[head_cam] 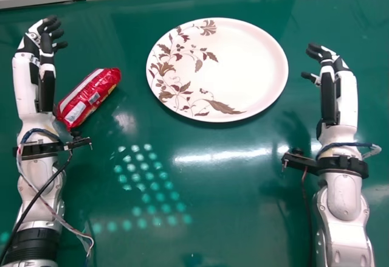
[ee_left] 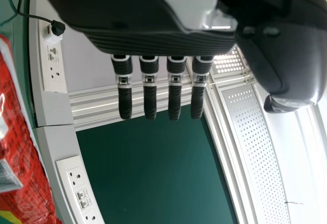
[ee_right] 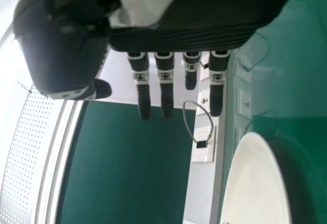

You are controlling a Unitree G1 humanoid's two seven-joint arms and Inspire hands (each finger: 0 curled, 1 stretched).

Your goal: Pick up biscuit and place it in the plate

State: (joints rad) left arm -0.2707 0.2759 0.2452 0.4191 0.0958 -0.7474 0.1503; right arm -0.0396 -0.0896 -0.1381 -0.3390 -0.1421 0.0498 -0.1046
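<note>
Relaxed, empty fingers (ee_left: 174,101) extend from the left hand (head_cam: 42,43), thumb apart. Just inward and slightly back, beside that forearm, a red biscuit packet (head_cam: 91,97) lies on the counter (head_cam: 231,188), its long axis slanting forward toward the plate (head_cam: 243,66). The right hand (head_cam: 328,60), also uncurled, is to the right of the plate.

- Biscuit packet (ee_left: 25,173), cut off by the left wrist view's edge
- Plate (ee_right: 255,183), cut off by the right wrist view's edge
- Left arm (head_cam: 39,182) and right arm (head_cam: 343,200), cut off at the head view's bottom
</note>
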